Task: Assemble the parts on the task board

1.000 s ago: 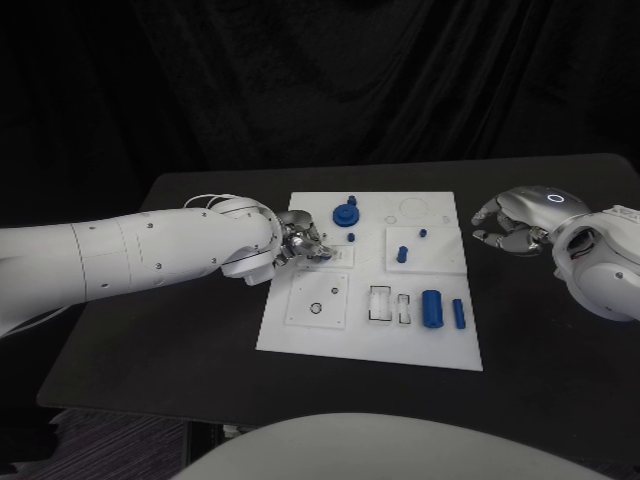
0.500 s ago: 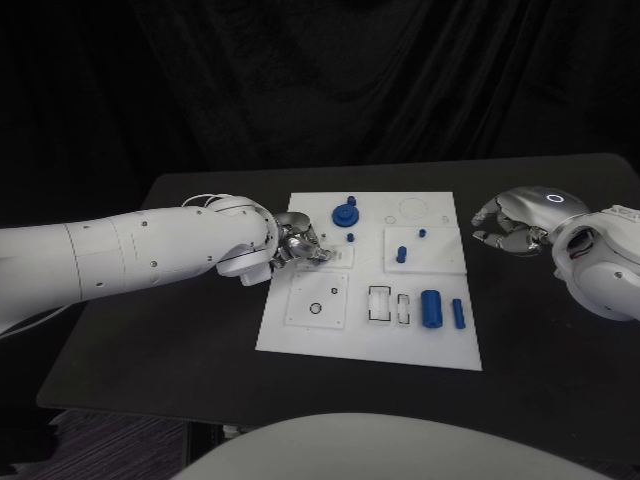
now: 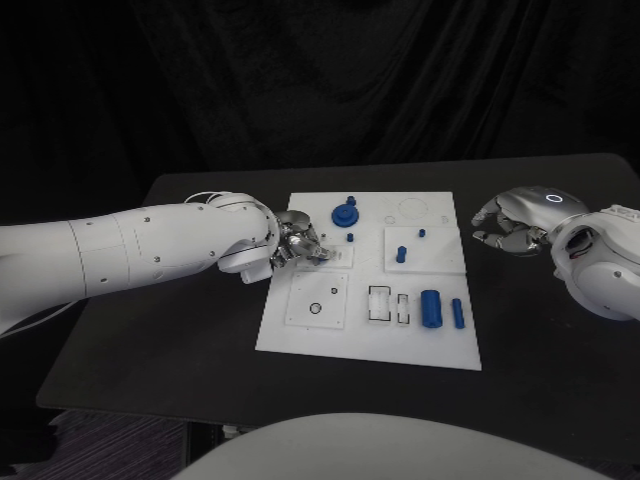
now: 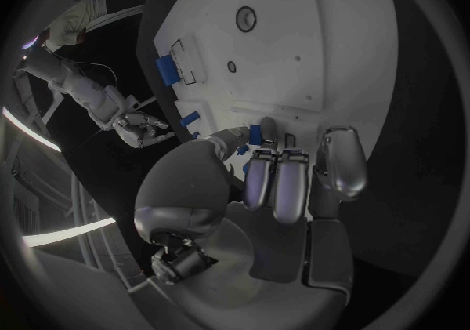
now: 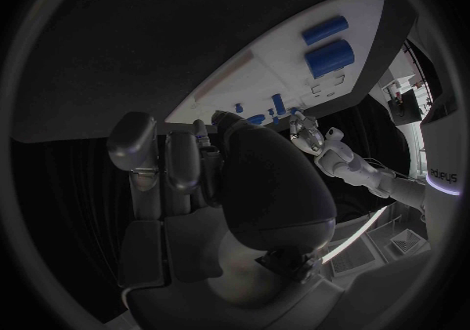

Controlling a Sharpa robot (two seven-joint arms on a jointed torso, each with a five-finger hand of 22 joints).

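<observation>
The white task board lies mid-table. My left hand hovers over its upper left part, thumb and fingers drawn together; in the left wrist view a small blue part sits pinched between them. On the board are a blue gear-like piece, a short peg, another peg, a blue cylinder and a blue bar. My right hand rests off the board's right edge, fingers curled in on nothing.
A black ring and two narrow slots mark the board's near half. A round recess sits at the far right corner. Bare black table lies to the left and in front.
My left hand's fingers have shifted very slightly over the board. The right hand and the parts on the board have stayed where they were.
</observation>
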